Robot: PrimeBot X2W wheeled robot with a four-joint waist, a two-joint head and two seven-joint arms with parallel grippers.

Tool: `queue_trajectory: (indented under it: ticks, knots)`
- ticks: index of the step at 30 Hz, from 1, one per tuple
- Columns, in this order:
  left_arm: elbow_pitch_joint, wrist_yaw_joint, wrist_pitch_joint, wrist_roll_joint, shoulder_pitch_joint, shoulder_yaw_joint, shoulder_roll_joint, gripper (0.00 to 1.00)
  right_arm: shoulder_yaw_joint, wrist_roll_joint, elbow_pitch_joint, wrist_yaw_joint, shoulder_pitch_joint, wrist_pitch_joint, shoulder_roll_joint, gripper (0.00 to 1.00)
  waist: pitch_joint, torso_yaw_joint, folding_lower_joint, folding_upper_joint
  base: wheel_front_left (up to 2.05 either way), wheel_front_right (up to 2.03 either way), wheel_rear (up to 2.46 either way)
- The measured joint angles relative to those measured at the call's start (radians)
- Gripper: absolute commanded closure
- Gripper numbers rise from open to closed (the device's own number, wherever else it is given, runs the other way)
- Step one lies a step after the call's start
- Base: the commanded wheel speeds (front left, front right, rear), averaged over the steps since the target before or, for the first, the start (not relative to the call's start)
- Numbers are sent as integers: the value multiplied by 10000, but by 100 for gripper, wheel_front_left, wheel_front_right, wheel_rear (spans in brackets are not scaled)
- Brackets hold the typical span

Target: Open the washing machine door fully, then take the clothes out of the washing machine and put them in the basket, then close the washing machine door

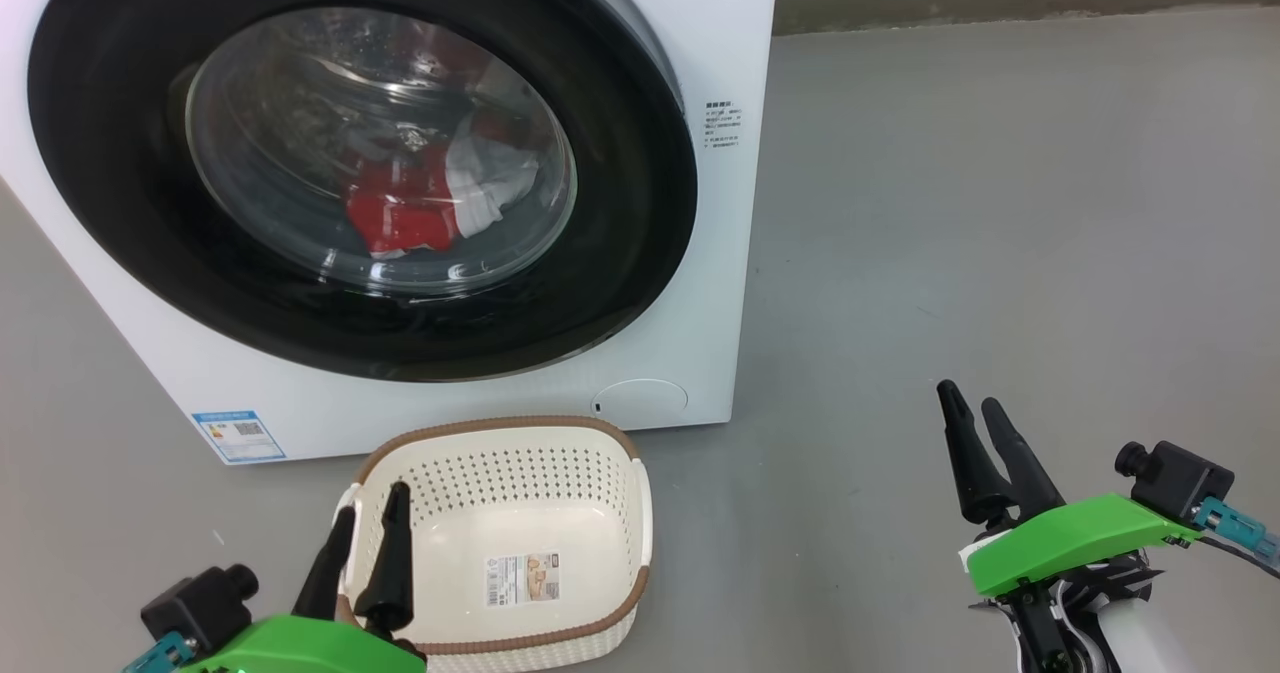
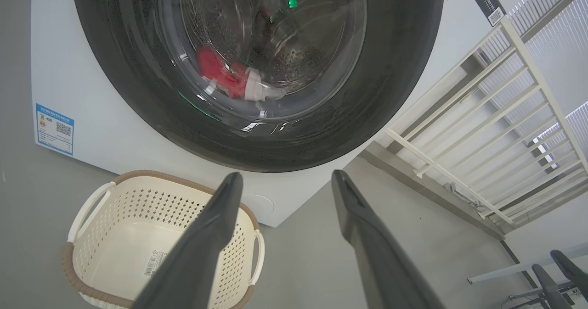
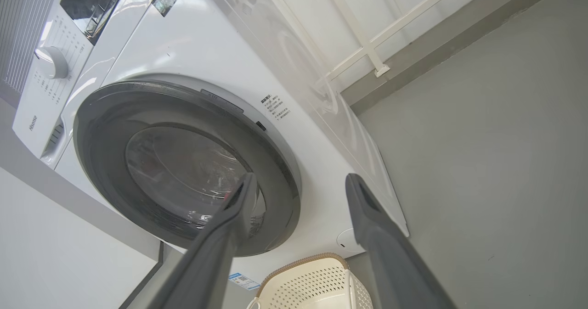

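Note:
The washing machine [image 1: 700,283] is a white front-loader on the grey floor. Its washing machine door [image 1: 620,253], black-rimmed with a glass bowl, lies against the front. Through the glass I see the clothes [image 1: 420,203], red with white, low in the drum, and again in the left wrist view as clothes [image 2: 229,77]. The cream basket [image 1: 500,423] stands empty in front of the machine, with a paper label on its floor. My left gripper [image 1: 372,503] hovers open over the basket's near left edge. My right gripper [image 1: 968,398] is open over bare floor to the right, holding nothing.
A blue label [image 1: 238,435] and a round cap [image 1: 640,396] sit low on the machine's front. A dial [image 3: 50,63] and control panel are at its top. A white railing [image 2: 482,116] stands to the machine's right. Open grey floor [image 1: 1000,253] stretches rightward.

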Motion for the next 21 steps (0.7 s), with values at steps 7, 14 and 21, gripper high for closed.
queue_trajectory:
  ticks: [7,14,21]
  knots:
    - [-44,77,-259,817,-102,-63,15,0,151,-844,-67,0,-207,-201,-27,0,-22,2,0,0,0,0,0]
    - [-19,203,-435,1586,-197,-121,19,0,311,-1607,-75,0,-397,-414,-54,0,-17,-76,0,0,0,0,0]
    - [50,460,-612,2284,-310,-163,19,0,301,-2316,-17,2,-567,-600,-75,0,-21,-143,0,0,0,0,0]
